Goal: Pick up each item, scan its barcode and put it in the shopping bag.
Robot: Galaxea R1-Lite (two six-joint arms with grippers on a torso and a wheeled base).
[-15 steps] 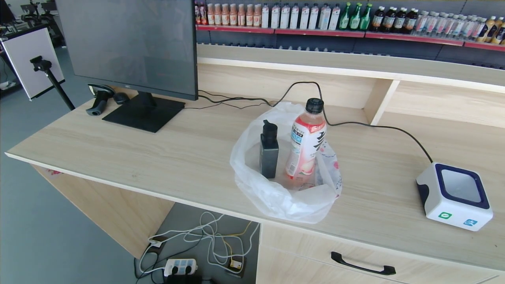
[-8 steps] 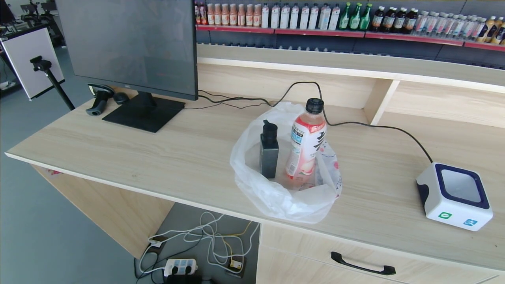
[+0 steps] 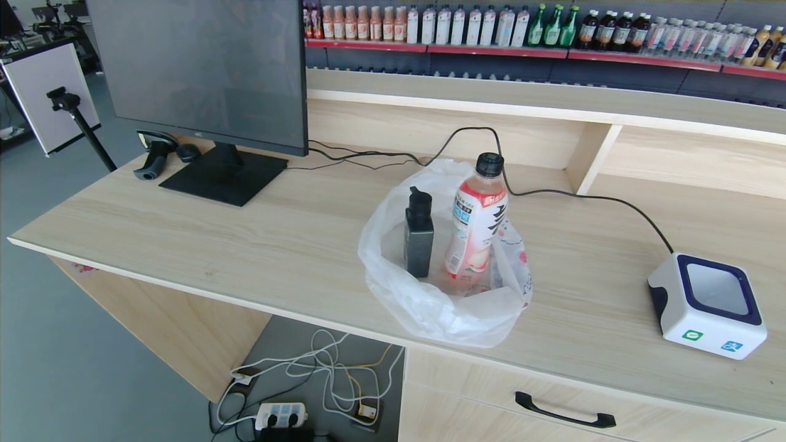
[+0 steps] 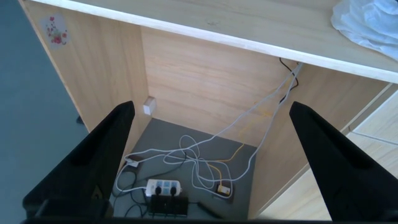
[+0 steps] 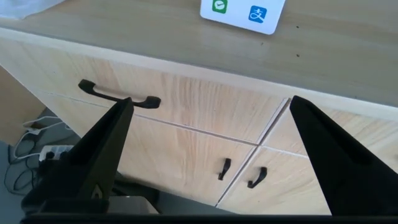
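A translucent white shopping bag (image 3: 443, 307) sits open on the wooden counter (image 3: 245, 245). Inside it stand a dark square bottle (image 3: 419, 236) with a pump cap and a taller pink drink bottle (image 3: 476, 218) with a black cap. A white barcode scanner (image 3: 707, 305) with a dark window sits at the counter's right, its cable running back across the top. My left gripper (image 4: 211, 155) hangs open below the counter's edge, over the floor cables, with a corner of the bag (image 4: 367, 25) above it. My right gripper (image 5: 208, 155) is open in front of the drawers, below the scanner (image 5: 242, 12).
A monitor (image 3: 202, 73) on a black stand occupies the back left, with a handheld scanner (image 3: 153, 158) beside it. Shelves of bottles (image 3: 540, 31) line the back wall. A drawer handle (image 3: 565, 412) sits under the counter front; a power strip (image 3: 280, 415) and cables lie on the floor.
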